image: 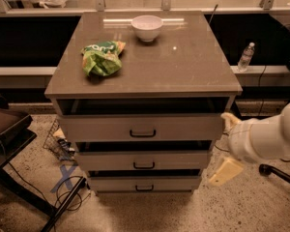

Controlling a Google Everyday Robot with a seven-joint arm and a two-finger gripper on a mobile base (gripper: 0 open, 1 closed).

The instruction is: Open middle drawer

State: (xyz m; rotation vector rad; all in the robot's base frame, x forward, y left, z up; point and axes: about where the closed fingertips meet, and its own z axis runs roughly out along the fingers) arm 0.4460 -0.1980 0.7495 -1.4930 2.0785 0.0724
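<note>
1. The cabinet stands in the middle of the frame, its brown worktop filling the upper centre.
2. Three drawer fronts are stacked below the worktop. The middle drawer is the second one down, in the lower centre of the frame, with a small dark bar handle at its centre.
3. A dark gap shows above the middle drawer's front, between it and the taller top drawer. The bottom drawer sits just beneath it.
4. The pincer is in the lower right of the frame, a beige piece at the end of the white arm. It hangs beside the cabinet's right edge, at about the height of the middle and bottom drawers, apart from every handle.
5. The pincer is spread wide; it is not pinching anything.
6. A white bowl stands at the back of the worktop, and a green snack bag lies toward its left side.
7. A water bottle stands on a ledge at the upper right.
</note>
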